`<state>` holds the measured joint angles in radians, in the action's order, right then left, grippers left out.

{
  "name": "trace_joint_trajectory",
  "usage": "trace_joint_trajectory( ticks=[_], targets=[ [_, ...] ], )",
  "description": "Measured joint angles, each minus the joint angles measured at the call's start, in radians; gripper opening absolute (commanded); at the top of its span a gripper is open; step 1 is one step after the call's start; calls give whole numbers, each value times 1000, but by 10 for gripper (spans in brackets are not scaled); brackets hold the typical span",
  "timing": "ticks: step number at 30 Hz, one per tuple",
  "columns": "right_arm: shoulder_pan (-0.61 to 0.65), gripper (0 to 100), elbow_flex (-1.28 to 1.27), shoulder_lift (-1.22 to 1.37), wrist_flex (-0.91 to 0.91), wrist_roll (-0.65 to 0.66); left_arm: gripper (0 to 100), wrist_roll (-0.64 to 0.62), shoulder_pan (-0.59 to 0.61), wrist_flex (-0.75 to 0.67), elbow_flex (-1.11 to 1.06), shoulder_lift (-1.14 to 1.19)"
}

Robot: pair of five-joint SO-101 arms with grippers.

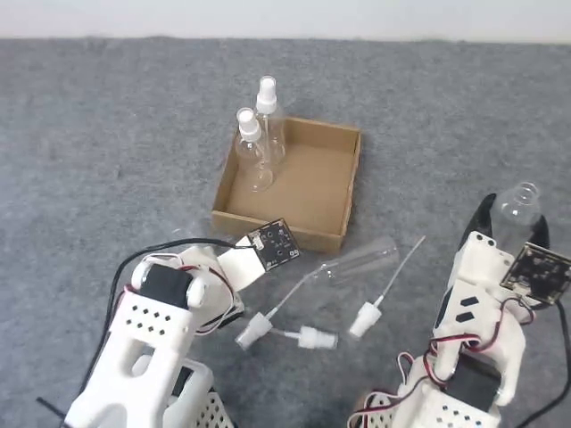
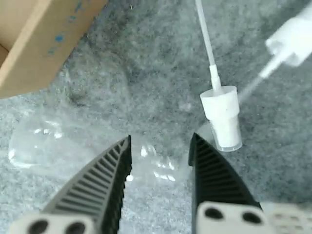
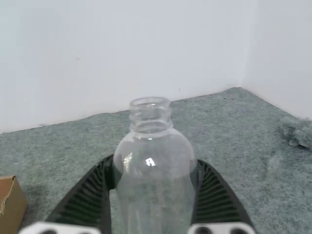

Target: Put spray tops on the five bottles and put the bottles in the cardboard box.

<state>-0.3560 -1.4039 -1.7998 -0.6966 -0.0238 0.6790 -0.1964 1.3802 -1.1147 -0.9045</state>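
Note:
My right gripper (image 3: 155, 168) is shut on an upright clear bottle (image 3: 151, 122) with an uncapped neck, held above the carpet at the right (image 1: 517, 207). My left gripper (image 2: 161, 139) is open, its jaws straddling one end of a clear bottle (image 2: 58, 146) that lies on the carpet by the cardboard box (image 2: 34, 48). A white spray top (image 2: 222, 119) lies just beyond one finger. Two bottles with spray tops (image 1: 252, 147) (image 1: 270, 116) stand in the far left corner of the box (image 1: 343, 192). Another clear bottle (image 1: 361, 260) lies in front of the box.
Three loose spray tops with long tubes (image 1: 254, 330) (image 1: 317, 337) (image 1: 366, 316) lie on the grey carpet between the two arms. The left arm's white body (image 1: 152, 339) fills the near left. A white wall runs along the far edge.

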Motion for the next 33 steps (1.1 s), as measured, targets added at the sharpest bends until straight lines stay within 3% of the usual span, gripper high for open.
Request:
trace_joint_trajectory(
  ticks=[7, 13, 20, 27, 33],
  targets=[
    [0, 38, 0, 0, 0, 0, 181, -3, -17, 0, 26, 0],
    [0, 38, 0, 0, 0, 6, 183, 0, -219, 17, 40, 0],
    [0, 38, 0, 0, 0, 8, 185, -127, -466, 2, 40, 0],
    [0, 38, 0, 0, 0, 8, 185, -230, -620, -112, 9, 0],
    [0, 38, 0, 0, 0, 8, 185, -236, -657, -203, -81, 0]
  ],
)
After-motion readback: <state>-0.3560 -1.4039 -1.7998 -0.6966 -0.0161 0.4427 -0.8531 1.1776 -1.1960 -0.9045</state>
